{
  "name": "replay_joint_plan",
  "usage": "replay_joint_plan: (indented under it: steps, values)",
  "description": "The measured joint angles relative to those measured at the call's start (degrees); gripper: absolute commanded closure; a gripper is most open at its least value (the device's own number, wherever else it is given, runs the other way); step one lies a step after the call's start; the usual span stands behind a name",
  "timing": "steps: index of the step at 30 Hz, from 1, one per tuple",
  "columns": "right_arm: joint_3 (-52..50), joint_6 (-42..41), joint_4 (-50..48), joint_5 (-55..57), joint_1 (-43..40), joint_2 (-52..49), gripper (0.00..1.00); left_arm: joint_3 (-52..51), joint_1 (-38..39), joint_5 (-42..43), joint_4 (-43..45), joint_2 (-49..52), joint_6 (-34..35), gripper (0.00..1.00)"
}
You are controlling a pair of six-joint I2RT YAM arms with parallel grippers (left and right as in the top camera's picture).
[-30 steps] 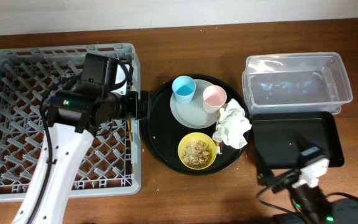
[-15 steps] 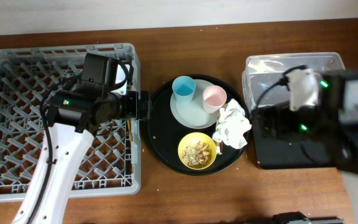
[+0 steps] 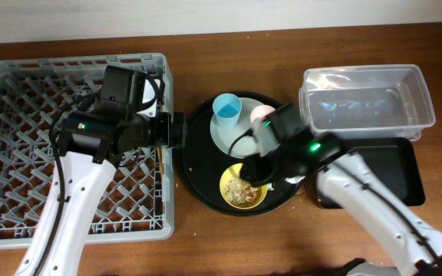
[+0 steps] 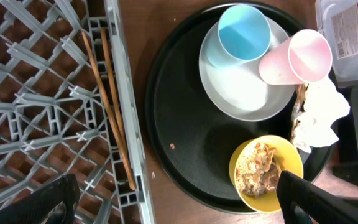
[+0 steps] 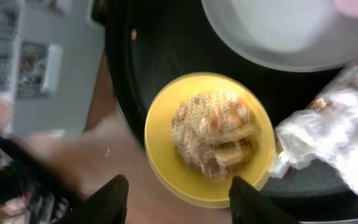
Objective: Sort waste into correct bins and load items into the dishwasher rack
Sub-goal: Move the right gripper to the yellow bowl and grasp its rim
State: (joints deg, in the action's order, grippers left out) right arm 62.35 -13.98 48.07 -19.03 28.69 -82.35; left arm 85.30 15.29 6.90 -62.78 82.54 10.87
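yellow bowl (image 3: 225, 190) on tray (image 3: 198, 165), rack (image 3: 67, 63) left

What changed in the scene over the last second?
The right gripper swung in from the lower right of the overhead view to hover, jaws open, over the round yellow bowl. Nothing was grasped or released. The left gripper, small blue cup and small pink cup stayed put.

Overhead, the right arm (image 3: 313, 149) hides most of the pink cup (image 3: 261, 113), the napkin (image 4: 319, 115) and the left end of the shallow black tray (image 3: 394, 172). The right wrist view is blurred: the rack (image 5: 36, 62) is a grey smear, and the plate (image 5: 291, 31) runs off the top edge. The left wrist view cuts off the clear tub (image 4: 353, 37) at its right edge
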Motion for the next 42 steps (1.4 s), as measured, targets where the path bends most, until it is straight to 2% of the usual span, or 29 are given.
replay_joint_plan:
  steps: [4,8,11,15,20,24,26,27,29,31,33,35,42]
  values:
    - [-6.4,-5.4,-9.1,11.0,10.3,-0.1,0.46,0.0,0.0,0.0,0.0,0.0,0.0,0.01]
    - [-8.6,-7.0,-13.7,17.6,17.5,-0.1,0.28,0.0,0.0,0.0,0.0,0.0,0.0,0.01]
    - [-8.6,-7.3,-14.9,19.1,19.6,-0.1,0.28,0.0,0.0,0.0,0.0,0.0,0.0,0.01]
    - [-8.6,-7.2,-15.5,20.3,20.5,-0.1,0.49,0.0,0.0,0.0,0.0,0.0,0.0,0.01]
    - [-8.6,-7.0,-16.6,21.4,20.5,-3.6,0.53,0.0,0.0,0.0,0.0,0.0,0.0,0.01]
    - [-8.7,-7.1,-21.2,21.8,21.7,-9.0,0.54,0.0,0.0,0.0,0.0,0.0,0.0,0.01]
    - [-8.7,-7.0,-22.4,22.1,22.7,-11.3,0.64,0.0,0.0,0.0,0.0,0.0,0.0,0.01]
    - [-8.7,-7.0,-22.4,22.8,23.1,-12.7,0.76,0.0,0.0,0.0,0.0,0.0,0.0,0.01]
    - [-8.8,-7.1,-22.0,23.8,23.1,-13.0,0.78,0.0,0.0,0.0,0.0,0.0,0.0,0.01]
    - [-8.8,-7.0,-21.8,24.6,23.1,-13.0,0.87,0.0,0.0,0.0,0.0,0.0,0.0,0.01]
    - [-8.8,-7.1,-21.7,25.4,23.1,-13.0,0.9,0.0,0.0,0.0,0.0,0.0,0.0,0.01]
    - [-8.8,-7.1,-21.7,25.7,23.1,-13.0,0.96,0.0,0.0,0.0,0.0,0.0,0.0,0.01]
    - [-8.6,-7.0,-17.6,27.0,23.1,-10.2,0.96,0.0,0.0,0.0,0.0,0.0,0.0,0.01]
